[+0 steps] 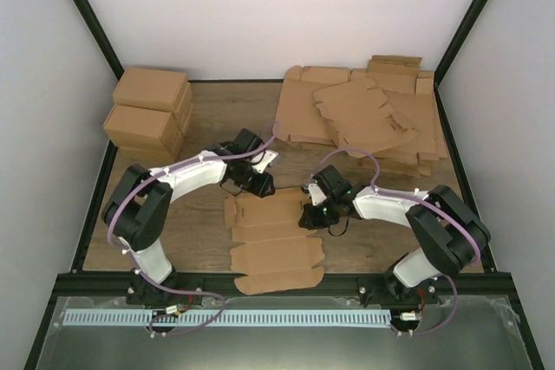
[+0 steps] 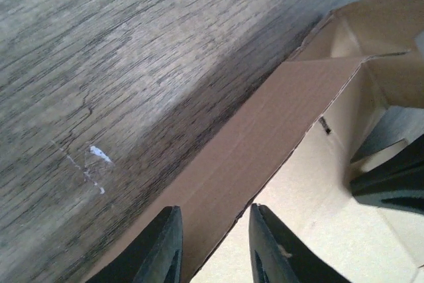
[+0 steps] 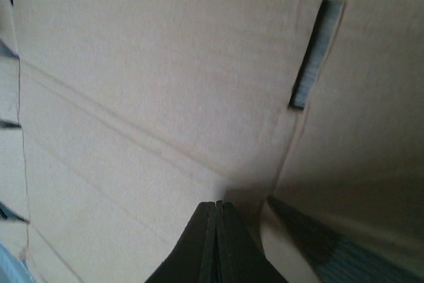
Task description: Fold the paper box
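Two risks stand out. The paper box [image 1: 273,244] lies open and mostly flat on the table [image 1: 230,110], mid-way between the arms, and nothing seems to be clamping it down. If the left gripper [image 2: 213,215] pushes its raised flap sideways, the whole blank could skate across the wood instead of bending at the crease. That flap stands tilted, not upright, and with so loose a hold it could spring back flat or buckle off its score line. On the other side, the right gripper [image 3: 215,207] bears down as a narrow point near a crease, just short of the slot [image 3: 316,54]. Too much weight there may dent the corrugate or fold it in the wrong place, and too little lets the sheet lift. Now the tools themselves: the left fingers [image 2: 162,250] stand apart, straddling the flap's edge with cardboard running between them and daylight showing, so it looks like a guide rather than a pinch. The right fingers are clenched together, holding nothing, tip against the inner panel. Spare blanks [image 1: 373,114] and finished cartons [image 1: 147,114] sit well apart at the back.
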{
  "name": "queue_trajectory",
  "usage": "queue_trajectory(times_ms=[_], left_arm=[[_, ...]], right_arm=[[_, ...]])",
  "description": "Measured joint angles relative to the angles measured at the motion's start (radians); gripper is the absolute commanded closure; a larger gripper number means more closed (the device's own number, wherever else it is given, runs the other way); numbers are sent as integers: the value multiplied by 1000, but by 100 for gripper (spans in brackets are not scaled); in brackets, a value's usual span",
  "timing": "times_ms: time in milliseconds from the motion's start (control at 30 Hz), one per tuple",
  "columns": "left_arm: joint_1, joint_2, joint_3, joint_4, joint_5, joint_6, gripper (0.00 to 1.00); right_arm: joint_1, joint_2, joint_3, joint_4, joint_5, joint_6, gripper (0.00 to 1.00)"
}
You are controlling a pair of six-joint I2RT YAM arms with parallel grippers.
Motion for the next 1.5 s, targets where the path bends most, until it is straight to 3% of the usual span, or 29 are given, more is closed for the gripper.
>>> queue_trajectory(times_ms=[133, 267, 400, 533, 633, 867, 1100, 1500], left_arm=[[-26, -21, 0, -21, -89, 3, 59], [-51, -37, 0, -32, -199, 14, 58], [-84, -39, 1, -44, -289, 25, 64], [-108, -24, 14, -59, -366, 26, 86], [-119, -11, 18, -66, -418, 26, 96], [-127, -19, 23, -87, -533, 15, 96], [-127, -123, 32, -146, -614, 14, 96], [-220, -187, 64, -223, -731, -19, 96]], right_arm=[[0, 1, 5, 0, 9, -10, 99], [0, -2, 5, 0, 10, -17, 97], [0, -21, 5, -2, 13, -24, 97], [0, -45, 5, -2, 20, -25, 96], [0, -76, 5, -2, 31, -24, 95], [-1, -161, 7, -18, 103, 13, 91], [-2, -259, 33, 4, 124, 106, 84], [-8, -234, 58, 183, 70, 389, 73]])
